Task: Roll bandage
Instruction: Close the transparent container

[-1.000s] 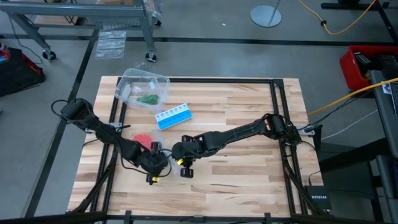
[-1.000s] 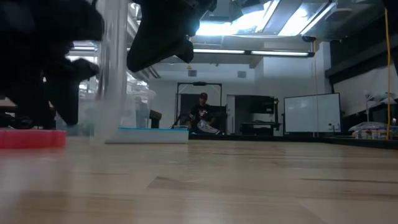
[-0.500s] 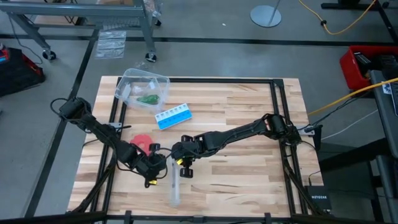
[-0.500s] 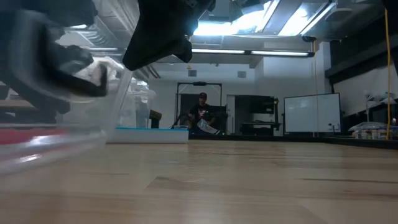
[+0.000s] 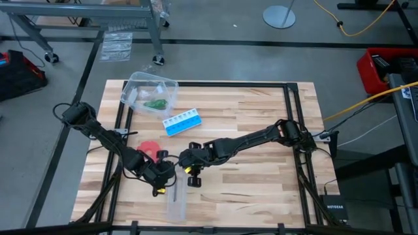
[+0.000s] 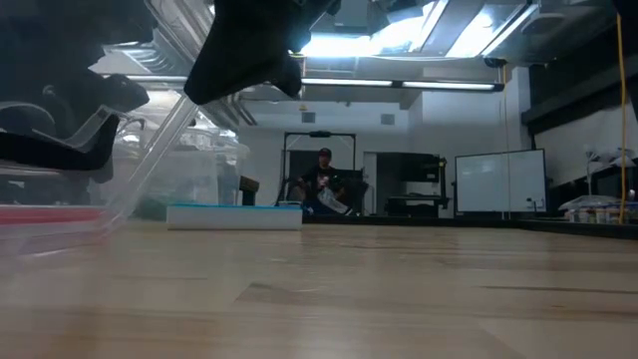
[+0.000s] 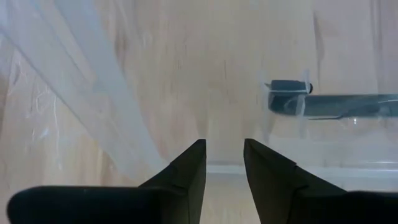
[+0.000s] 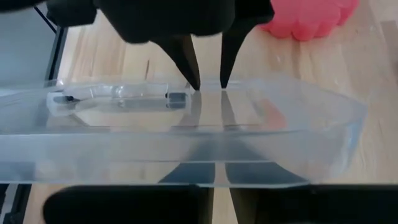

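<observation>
Since half a sec ago the clear lid has tipped further over and lies wider and flatter near the 6 o'clock edge of the tabletop. A sec ago it wasn't lying there at all. Left gripper has drawn its jaws in from wide. They're apart by a slim gap now, straddling the lid's rim, and I can't say they're pinching it. Right gripper has its jaws nearly together on the opposite rim, clamped on it by the look of things. From table height one end of the lid is still up off the wood.

The bandage isn't in anyone's grip. It's a small green bundle inside the clear container at approx 11 o'clock on the tabletop, well apart from both arms.

It should handle light, soft and floppy, with no stiffness. A pinch will crush it rather than slip off, and a loose end could snag on the container wall. I'd take it by one end, so the rest trails out as a strip for rolling.

Its long axis looks to run roughly 8 to 2 o'clock, tho it's too bunched to tell which end is free.
</observation>
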Tool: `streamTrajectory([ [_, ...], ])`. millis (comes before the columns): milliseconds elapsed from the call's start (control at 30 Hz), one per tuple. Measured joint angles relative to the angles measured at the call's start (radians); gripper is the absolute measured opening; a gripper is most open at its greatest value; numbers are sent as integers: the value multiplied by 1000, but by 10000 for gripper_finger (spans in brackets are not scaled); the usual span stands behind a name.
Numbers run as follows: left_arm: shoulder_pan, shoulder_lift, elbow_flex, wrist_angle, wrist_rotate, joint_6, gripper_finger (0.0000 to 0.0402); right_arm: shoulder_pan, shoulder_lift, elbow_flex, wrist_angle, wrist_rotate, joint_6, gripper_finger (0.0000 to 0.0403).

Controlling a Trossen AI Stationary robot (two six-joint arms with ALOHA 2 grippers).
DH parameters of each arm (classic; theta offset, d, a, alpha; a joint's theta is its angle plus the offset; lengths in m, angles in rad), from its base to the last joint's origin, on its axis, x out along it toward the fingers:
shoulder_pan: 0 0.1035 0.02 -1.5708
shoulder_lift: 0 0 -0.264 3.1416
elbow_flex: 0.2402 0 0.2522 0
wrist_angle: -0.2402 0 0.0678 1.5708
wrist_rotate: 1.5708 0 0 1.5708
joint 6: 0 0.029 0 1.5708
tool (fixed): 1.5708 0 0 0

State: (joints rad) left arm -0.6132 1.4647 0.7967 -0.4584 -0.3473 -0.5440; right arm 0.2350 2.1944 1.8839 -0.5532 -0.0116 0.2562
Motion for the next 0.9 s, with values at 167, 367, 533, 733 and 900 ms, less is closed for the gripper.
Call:
streamTrajectory([
  [167, 0, 0, 0, 7, 0, 32, 92, 0, 0, 0, 16, 0, 0, 40],
  [367, 0, 0, 0, 7, 0, 28, 90, 0, 0, 0, 14, 0, 0, 40],
  [533, 0, 0, 0, 7, 0, 28, 88, 0, 0, 0, 14, 0, 0, 40],
  [733, 0, 0, 0, 7, 0, 42, 88, 0, 0, 0, 14, 0, 0, 40],
  [900, 0, 0, 0, 8, -1, 46, 88, 0, 0, 0, 14, 0, 0, 40],
])
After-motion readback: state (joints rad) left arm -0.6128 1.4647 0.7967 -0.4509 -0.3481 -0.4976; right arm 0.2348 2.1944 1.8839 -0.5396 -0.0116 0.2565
